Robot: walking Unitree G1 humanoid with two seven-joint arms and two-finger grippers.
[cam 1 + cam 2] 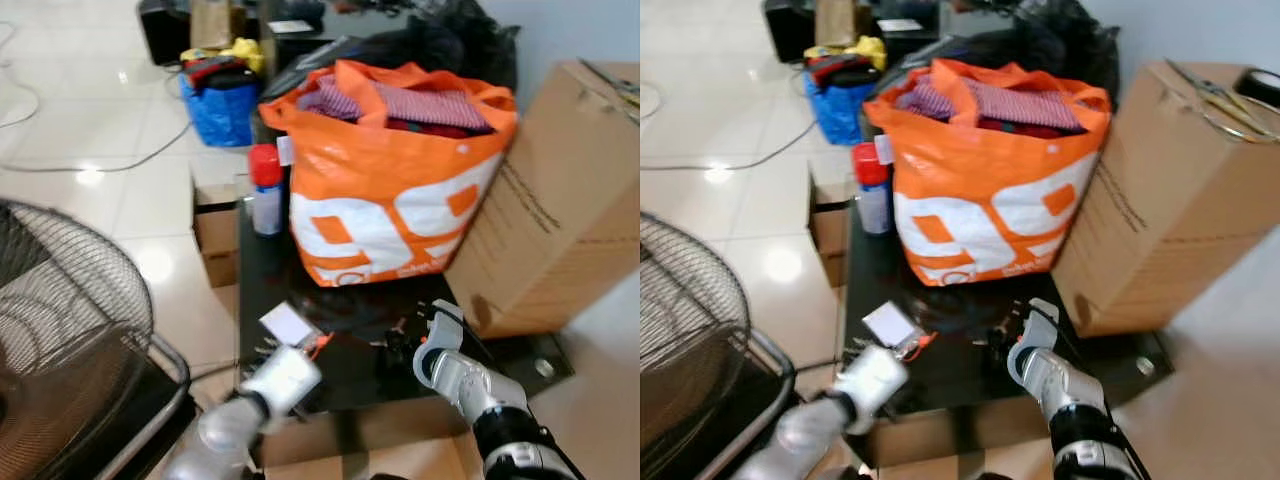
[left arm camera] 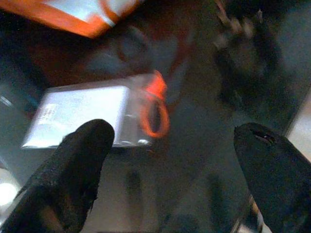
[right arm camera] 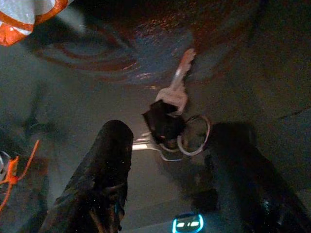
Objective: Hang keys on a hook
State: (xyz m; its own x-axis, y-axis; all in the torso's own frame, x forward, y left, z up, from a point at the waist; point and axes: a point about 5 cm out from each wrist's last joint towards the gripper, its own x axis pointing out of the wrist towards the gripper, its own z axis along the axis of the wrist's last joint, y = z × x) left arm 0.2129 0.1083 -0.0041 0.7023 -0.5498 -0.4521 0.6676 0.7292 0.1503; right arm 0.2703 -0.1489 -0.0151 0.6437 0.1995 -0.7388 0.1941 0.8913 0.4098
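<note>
**Black glass table: keys between parted right fingers**

Item 1. Right gripper (image 3: pixel 180 184). Poised low over the dark glossy table (image 1: pixel 520 355). Jaws released, fingers spread wide. The right wrist view gives what the head views lack: the keys (image 3: pixel 172 124) lie on the glass just ahead of the gap between the fingers, nearer the lighter-edged finger (image 3: pixel 104 160). Bunch comprises one pale key pointing away from the jaws, another pointing left, a black fob and a thin wire ring. No finger touches it. In the left eye view the bunch is only a small dark smudge just beside the gripper's tip.

Item 2. Left gripper (image 2: pixel 170 170). Also low over the table, jaws released. The left wrist view shows a flat silvery packet (image 2: pixel 82 116) with an orange loop (image 2: pixel 155 114) at its end, lying just ahead of the jaws, closer to one finger (image 2: pixel 80 155). In the head views the same packet reads as a small white card just beyond the silver wrist.

Item 3. Surroundings, head views. Orange shopping bag (image 1: pixel 390 190) stuffed with striped cloth, standing on the table beyond both jaws. Red-capped spray can (image 1: pixel 266 190) beside the bag. Large cardboard box (image 1: pixel 560 200) touching the bag on the robot's right. Wire fan guard (image 1: pixel 70 340) on the robot's left. Blue bag (image 1: pixel 220 105) on the tiled floor farther off.
</note>
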